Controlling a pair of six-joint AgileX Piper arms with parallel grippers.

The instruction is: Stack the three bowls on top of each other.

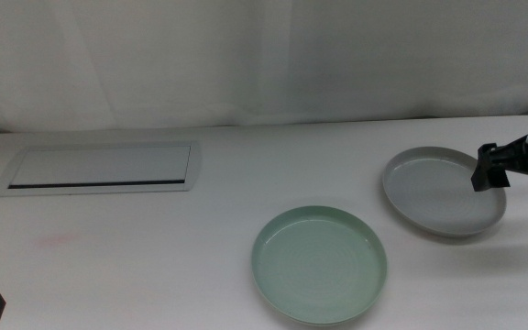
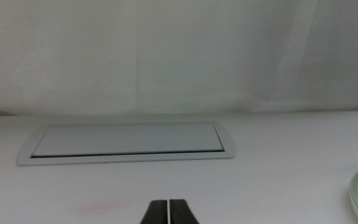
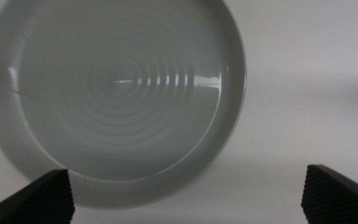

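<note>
Grey bowl (image 1: 443, 192) lies on the white table (image 1: 154, 266) at the right side, a little farther back than the mint green bowl (image 1: 319, 266), which sits nearer the front and just right of centre; the two are near each other but apart. Only these two bowls show in the middle view. The right pincer (image 1: 489, 168) comes in from the right edge and hangs over the grey bowl's right rim. In its wrist view the two dark jaws stand far apart at the frame's lower corners, so it is wide open, with the grey bowl (image 3: 114, 99) and its ringed inner floor beneath; whether a jaw touches the rim is hard to judge from these angles. The left pincer (image 2: 168, 213) waits at the near left corner of the table, its jaws pressed together with nothing between them. Ahead of it a flat rectangular grey panel (image 1: 99, 169) is set into the table at the far left, and a faint pink smudge (image 1: 55, 241) marks the surface nearer the front.
</note>
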